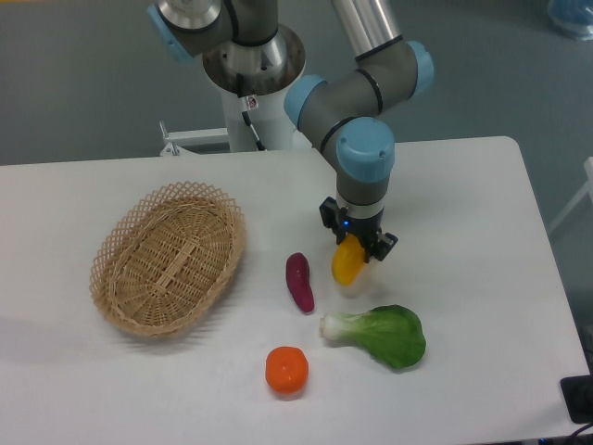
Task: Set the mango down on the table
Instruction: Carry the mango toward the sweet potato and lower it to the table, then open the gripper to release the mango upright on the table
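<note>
Near edge: round orange fruit (286, 369) sits alone, w/ a green leafy veg (382, 335) to its right, white stalk pointing left. Mid-table: small purple sweet potato (299, 281) lying lengthwise, wicker basket (169, 257) well to the left, nothing in it. Just right of the potato the gripper (356, 248) hangs straight down, jaws closed narrow on the mango (346, 261), held upright, yellow end low and close above the table (482, 232); can't tell if it touches yet. Farther back: arm elbow and base.

Risks, my guess: mango released end-on will tip and roll, prob. toward the veg stalk just below or the potato. Letting go too high makes a bounce more likely.
</note>
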You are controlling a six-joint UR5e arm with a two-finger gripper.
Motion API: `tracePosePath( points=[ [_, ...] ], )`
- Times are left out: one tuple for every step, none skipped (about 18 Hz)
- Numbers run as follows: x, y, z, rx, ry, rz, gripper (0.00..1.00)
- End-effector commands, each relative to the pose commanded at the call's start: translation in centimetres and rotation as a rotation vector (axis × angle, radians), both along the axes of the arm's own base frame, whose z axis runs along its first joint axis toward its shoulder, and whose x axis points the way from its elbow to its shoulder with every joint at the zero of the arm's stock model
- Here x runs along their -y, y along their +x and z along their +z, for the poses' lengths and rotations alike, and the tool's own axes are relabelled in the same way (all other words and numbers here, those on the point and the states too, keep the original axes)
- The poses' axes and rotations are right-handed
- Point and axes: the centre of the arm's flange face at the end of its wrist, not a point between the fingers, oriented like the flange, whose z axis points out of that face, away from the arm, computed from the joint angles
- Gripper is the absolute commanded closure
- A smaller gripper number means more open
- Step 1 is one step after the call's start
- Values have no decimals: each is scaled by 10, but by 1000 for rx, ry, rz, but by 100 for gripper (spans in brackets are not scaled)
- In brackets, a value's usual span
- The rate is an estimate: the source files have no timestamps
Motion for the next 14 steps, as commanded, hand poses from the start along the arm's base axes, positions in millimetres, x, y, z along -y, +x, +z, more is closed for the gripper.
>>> tracePosePath(
  points=[
    [-4, 5, -2, 3, -2, -11, 31],
    [-7, 9, -2, 3, -2, -20, 31],
    [-8, 9, -2, 4, -3, -22, 31],
    [-8, 8, 0, 1, 1, -23, 29],
    [-8, 8, 4, -5, 6, -23, 23],
    [-7, 6, 8, -11, 12, -20, 11],
    [-8, 4, 12, -15, 16, -16, 0],
    [-9, 1, 16, -22, 22, -13, 0],
    [-11, -2, 20, -29, 27, -10, 0],
    [-11, -8, 25, -40, 33, -4, 0],
    [-9, -15, 30, -49, 39, 6, 0],
    [-7, -24, 35, -59, 46, 16, 0],
    [-2, -33, 39, -67, 49, 32, 0],
    [1, -40, 44, -81, 50, 42, 0]
  ],
)
